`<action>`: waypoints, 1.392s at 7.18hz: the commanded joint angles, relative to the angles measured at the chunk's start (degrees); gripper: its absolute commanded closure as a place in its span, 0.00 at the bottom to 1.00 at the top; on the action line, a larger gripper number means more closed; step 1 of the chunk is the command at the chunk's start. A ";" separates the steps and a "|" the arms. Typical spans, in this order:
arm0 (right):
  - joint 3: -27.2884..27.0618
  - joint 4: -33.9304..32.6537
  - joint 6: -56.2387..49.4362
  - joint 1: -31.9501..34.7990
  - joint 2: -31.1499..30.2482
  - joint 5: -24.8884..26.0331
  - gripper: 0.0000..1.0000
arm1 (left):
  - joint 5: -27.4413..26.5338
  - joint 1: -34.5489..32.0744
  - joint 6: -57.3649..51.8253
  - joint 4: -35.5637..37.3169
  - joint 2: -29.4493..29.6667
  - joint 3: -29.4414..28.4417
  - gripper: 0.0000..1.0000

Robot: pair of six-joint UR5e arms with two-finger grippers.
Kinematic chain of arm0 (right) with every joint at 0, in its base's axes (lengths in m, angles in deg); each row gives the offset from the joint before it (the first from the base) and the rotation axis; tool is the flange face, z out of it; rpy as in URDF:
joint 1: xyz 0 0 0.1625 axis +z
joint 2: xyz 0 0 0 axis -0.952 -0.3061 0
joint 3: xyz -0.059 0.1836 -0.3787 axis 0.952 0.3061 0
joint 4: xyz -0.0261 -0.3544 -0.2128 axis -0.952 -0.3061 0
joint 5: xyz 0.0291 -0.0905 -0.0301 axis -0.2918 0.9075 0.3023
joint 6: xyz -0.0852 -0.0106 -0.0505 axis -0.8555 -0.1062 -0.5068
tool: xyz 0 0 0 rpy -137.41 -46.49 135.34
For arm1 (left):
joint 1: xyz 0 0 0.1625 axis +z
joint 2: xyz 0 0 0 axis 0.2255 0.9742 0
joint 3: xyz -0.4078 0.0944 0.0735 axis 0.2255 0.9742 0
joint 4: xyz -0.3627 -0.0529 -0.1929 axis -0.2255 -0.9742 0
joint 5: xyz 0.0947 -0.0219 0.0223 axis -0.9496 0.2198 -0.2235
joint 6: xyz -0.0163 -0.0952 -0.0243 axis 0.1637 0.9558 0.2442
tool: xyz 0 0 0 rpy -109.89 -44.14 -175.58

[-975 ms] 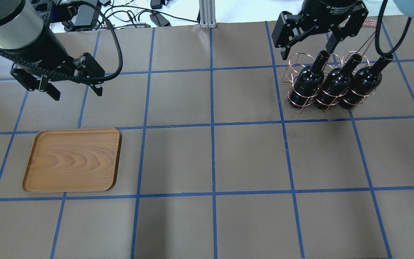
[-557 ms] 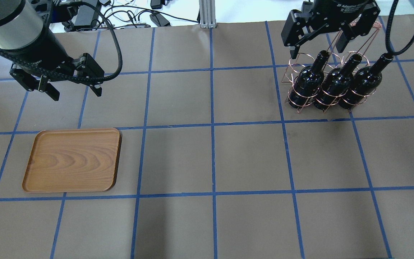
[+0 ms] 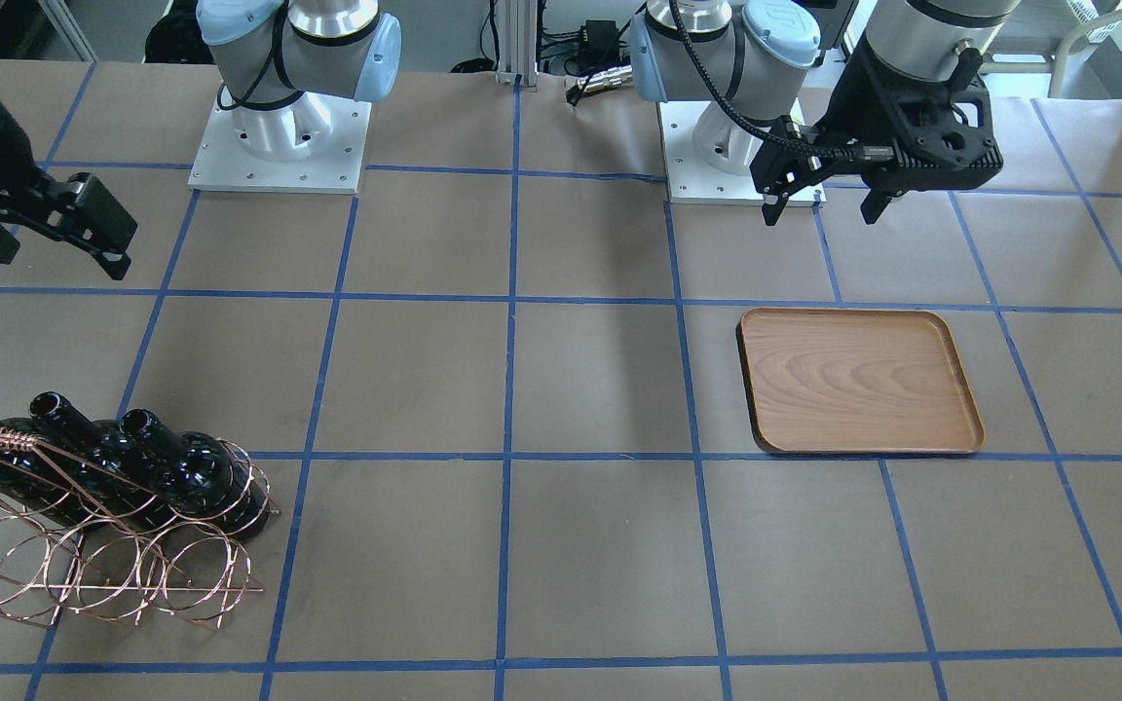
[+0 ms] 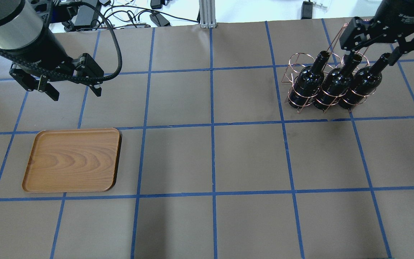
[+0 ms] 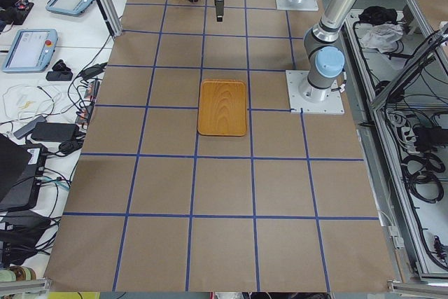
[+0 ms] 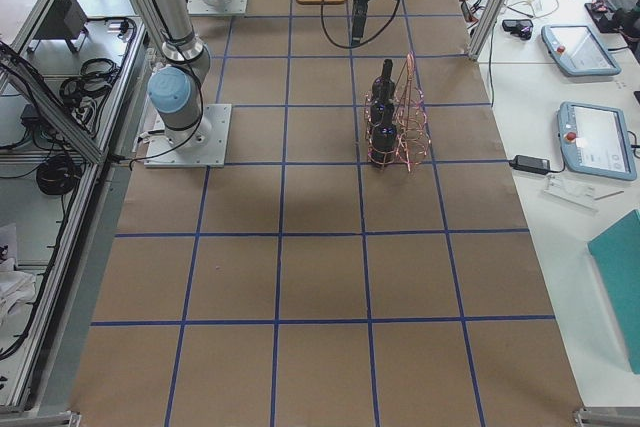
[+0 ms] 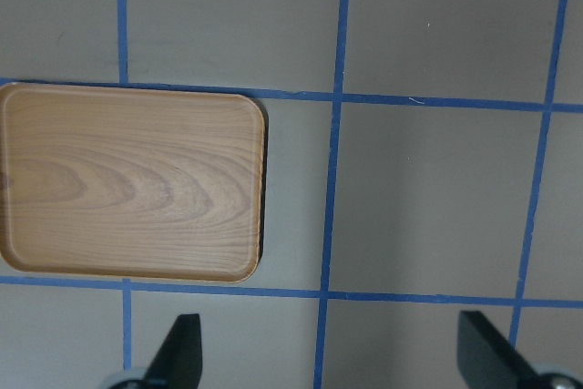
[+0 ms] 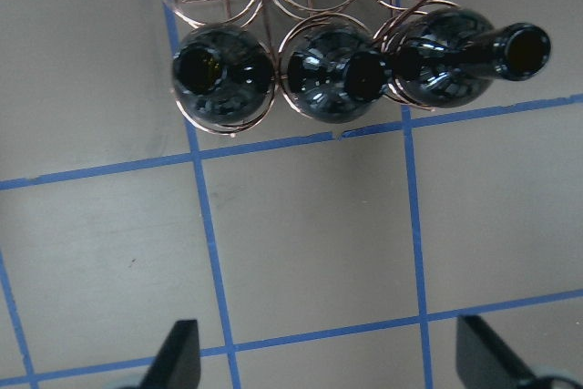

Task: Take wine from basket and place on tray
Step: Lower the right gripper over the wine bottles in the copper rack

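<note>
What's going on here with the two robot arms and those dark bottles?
All three wine bottles sit in the wire basket; none has been lifted out yet. The right gripper hovers open above their necks, holding nothing. The left gripper hangs open over the table near the wooden tray, which has no bottle on it. The job of moving wine from basket to tray is only at its start.
</note>
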 commanded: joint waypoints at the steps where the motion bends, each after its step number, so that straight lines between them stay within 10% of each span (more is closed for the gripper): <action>1: -1.57 -3.61 -1.35 -1.59 1.96 1.63 0.00 | -0.09 -0.06 -0.03 -0.11 0.06 0.00 0.00; 10: -2.27 -15.12 -0.21 -0.54 9.36 0.85 0.10 | -0.09 0.38 -0.03 -0.20 -0.03 0.00 0.00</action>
